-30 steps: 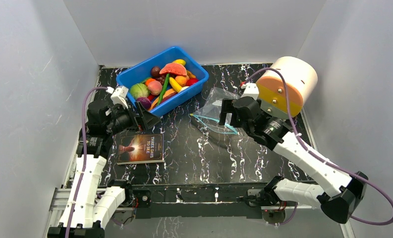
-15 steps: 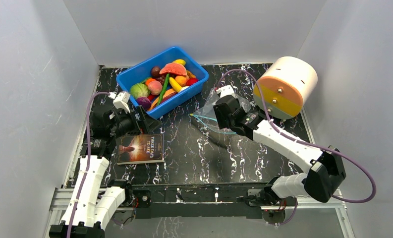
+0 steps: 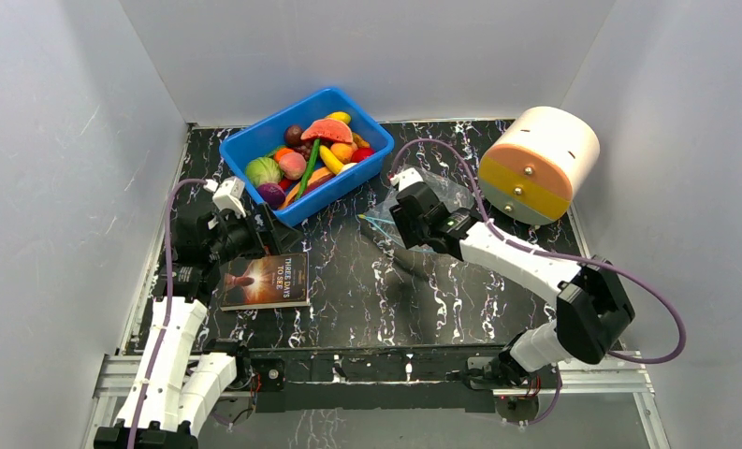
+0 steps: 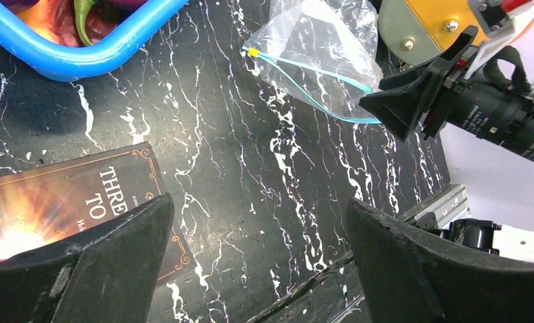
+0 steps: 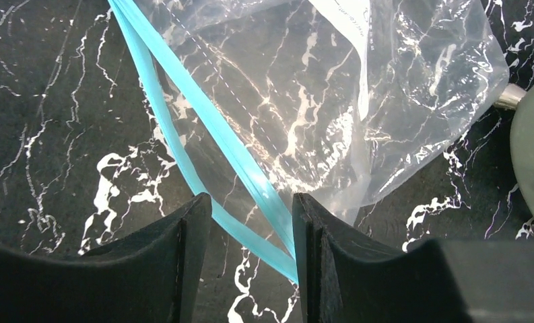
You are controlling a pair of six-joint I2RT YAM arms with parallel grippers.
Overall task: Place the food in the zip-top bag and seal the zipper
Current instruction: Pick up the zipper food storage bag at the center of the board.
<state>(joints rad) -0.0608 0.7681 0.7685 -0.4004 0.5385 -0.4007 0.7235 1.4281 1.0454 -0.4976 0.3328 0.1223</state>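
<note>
The food [image 3: 309, 152], small toy fruits and vegetables, lies piled in a blue bin [image 3: 245, 140] at the back left. The clear zip-top bag [image 3: 444, 192] lies flat and empty on the black marbled table. It also shows in the right wrist view [image 5: 331, 87]. Its mouth is parted, and the two blue-green zipper strips [image 5: 210, 121] run apart. My right gripper [image 5: 252, 222] is open and low over the bag's mouth, with both strips passing between its fingers. My left gripper [image 4: 260, 229] is wide open and empty above the table beside a book.
A book [image 3: 266, 279] lies flat near my left gripper [image 3: 271, 222]. A large cream and orange cylinder [image 3: 540, 164] lies on its side at the back right, just behind the bag. White walls enclose the table on three sides.
My right arm has swung left and down along the bag, from its right end to the zipper's mouth. My left gripper has drawn back slightly toward the book.
</note>
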